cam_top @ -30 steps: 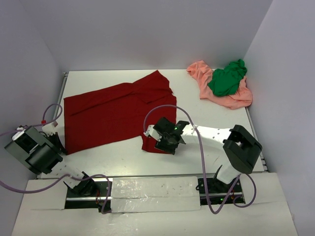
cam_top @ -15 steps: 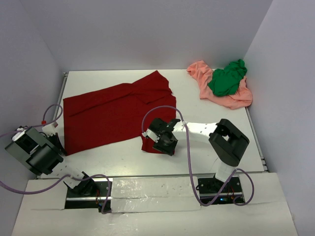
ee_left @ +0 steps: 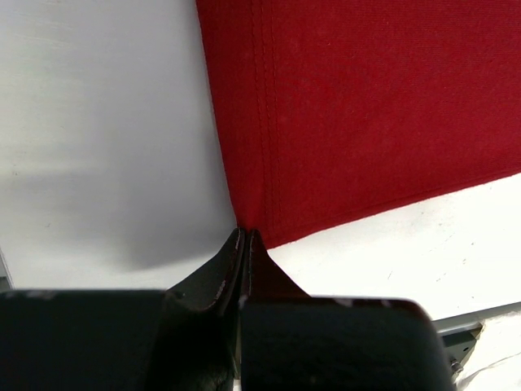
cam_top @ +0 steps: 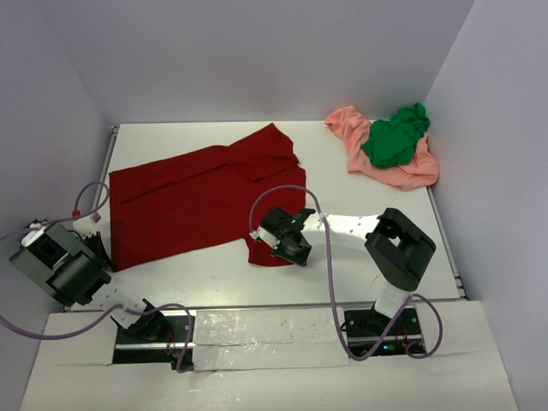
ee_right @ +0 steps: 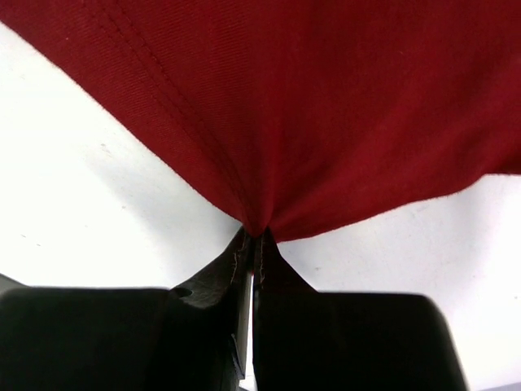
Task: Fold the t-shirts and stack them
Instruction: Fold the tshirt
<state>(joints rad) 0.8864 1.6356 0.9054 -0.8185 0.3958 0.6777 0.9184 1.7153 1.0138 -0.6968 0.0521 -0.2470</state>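
Note:
The large dark red t-shirt [cam_top: 197, 201] lies spread flat over the left and middle of the table. Its near left corner [ee_left: 248, 216] is pinched in my left gripper [ee_left: 244, 235], which is shut on the hem. My right gripper [ee_right: 257, 235] is shut on the shirt's near right corner [ee_right: 260, 213], and the cloth puckers into the closed jaws. From above, the right gripper [cam_top: 276, 249] sits at that bottom right corner. A bright green t-shirt [cam_top: 396, 137] lies crumpled on a salmon-pink t-shirt [cam_top: 368, 154] at the back right.
White walls close in the table [cam_top: 360, 282] at the back and on both sides. The left arm's body [cam_top: 60, 261] sits at the near left edge, and purple cables loop beside both arms.
My right gripper lowered a little onto the red shirt's near right corner and closed on it. The left gripper has stayed shut on its corner.

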